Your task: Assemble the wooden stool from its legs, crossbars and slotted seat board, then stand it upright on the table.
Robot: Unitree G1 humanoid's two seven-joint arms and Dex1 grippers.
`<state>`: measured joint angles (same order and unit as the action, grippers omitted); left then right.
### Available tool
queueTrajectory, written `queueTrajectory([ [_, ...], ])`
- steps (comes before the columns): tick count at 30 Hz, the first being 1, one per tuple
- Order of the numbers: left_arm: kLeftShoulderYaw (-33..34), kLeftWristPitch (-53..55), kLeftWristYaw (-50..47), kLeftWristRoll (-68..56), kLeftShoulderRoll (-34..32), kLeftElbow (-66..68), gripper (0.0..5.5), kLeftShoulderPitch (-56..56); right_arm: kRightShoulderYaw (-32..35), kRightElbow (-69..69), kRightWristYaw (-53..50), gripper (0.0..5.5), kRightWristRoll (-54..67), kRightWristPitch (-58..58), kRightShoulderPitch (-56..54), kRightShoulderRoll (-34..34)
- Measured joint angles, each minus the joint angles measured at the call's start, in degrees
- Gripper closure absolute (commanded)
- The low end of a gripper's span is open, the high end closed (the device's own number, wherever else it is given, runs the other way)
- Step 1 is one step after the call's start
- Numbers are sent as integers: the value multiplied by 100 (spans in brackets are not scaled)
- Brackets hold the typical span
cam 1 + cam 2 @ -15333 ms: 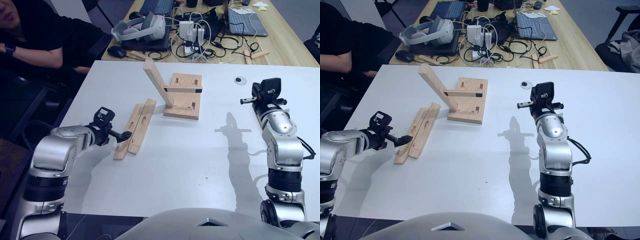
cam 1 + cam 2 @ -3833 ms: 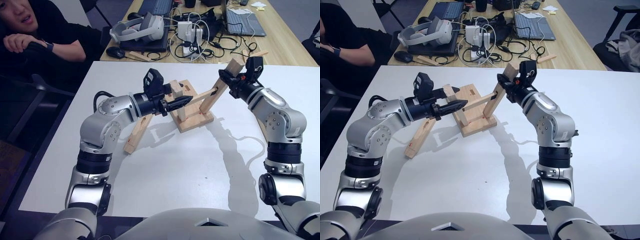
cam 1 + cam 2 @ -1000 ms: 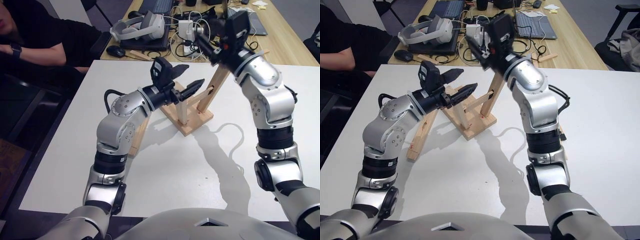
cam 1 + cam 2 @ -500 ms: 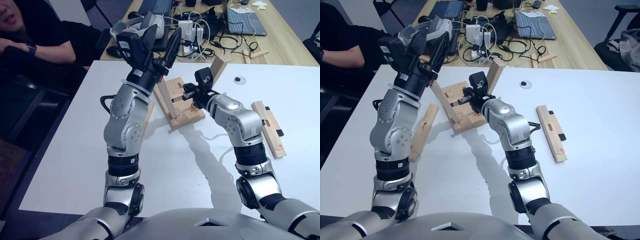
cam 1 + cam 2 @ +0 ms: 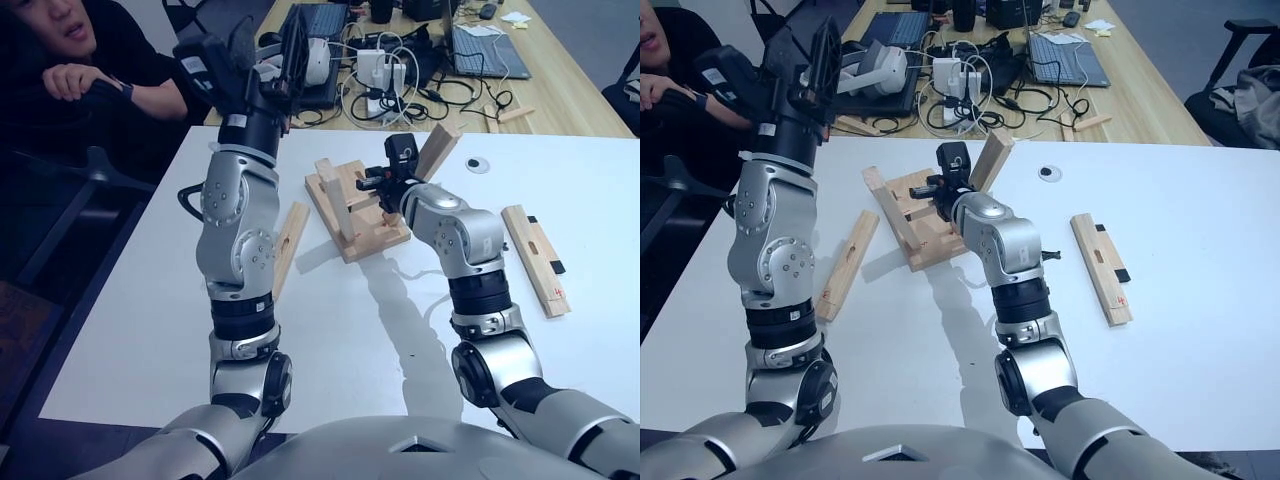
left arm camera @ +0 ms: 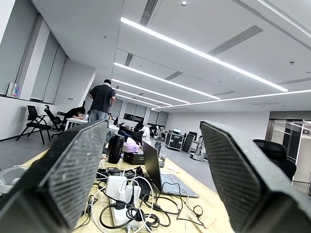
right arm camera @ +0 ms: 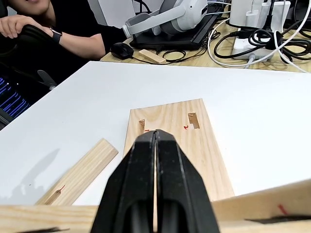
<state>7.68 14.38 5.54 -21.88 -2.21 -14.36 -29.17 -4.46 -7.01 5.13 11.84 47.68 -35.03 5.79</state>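
Note:
The slotted seat board (image 5: pixel 362 236) lies flat mid-table, its slots facing up in the right wrist view (image 7: pixel 170 127). One leg (image 5: pixel 334 196) stands in it and a second leg (image 5: pixel 437 150) leans at its near right corner. My right gripper (image 5: pixel 374 185) hovers just over the board between the two legs, fingers (image 7: pixel 167 184) shut with nothing between them; a wooden bar (image 7: pixel 252 208) runs right beneath them. My left gripper (image 5: pixel 268 45) is raised high above the table's far left, open and empty, its pads (image 6: pixel 68 179) wide apart.
A loose leg (image 5: pixel 288 236) lies left of the board, and a slotted bar (image 5: pixel 535 258) lies near the table's right side. A small round disc (image 5: pixel 478 163) sits at the back. Behind the table, a wooden desk (image 5: pixel 560 85) carries a headset, cables and laptops.
My left arm has lifted higher and swung back to the left, still open. My right gripper has moved, still shut, from the table's right side to over the board, which has turned slightly.

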Motion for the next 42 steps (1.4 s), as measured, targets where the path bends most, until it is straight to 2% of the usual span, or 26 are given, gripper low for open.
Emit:
queueTrajectory([
  [4,-46,21,2,1,1,15,200,38,-679,258,291,547,-564,-1303,302,-294],
  [10,-18,-78,-44,231,-133,124,200,-119,-1056,1067,566,547,-1051,-2552,292,-583],
  [15,691,-600,-364,460,-988,496,200,-2078,-1243,1798,1095,547,-934,-2732,70,-576],
  [18,1080,-834,-482,492,-1391,922,200,-2671,-1504,1905,1606,547,-762,-2584,-310,-546],
  [23,1085,-925,-481,499,-1356,1268,200,-2562,-1806,1590,2380,547,-635,-2692,-1080,-494],
  [30,909,-970,-475,497,-1185,1372,200,-2375,-2324,552,3424,547,-205,-2578,-1175,-154],
  [37,867,-955,-480,437,-1068,1376,200,-2357,-2373,-928,3242,547,-722,-3302,-1238,39],
  [42,755,-953,-401,465,-1057,1516,200,-2162,-2695,-12,2697,547,-1797,-3381,-268,-742],
])
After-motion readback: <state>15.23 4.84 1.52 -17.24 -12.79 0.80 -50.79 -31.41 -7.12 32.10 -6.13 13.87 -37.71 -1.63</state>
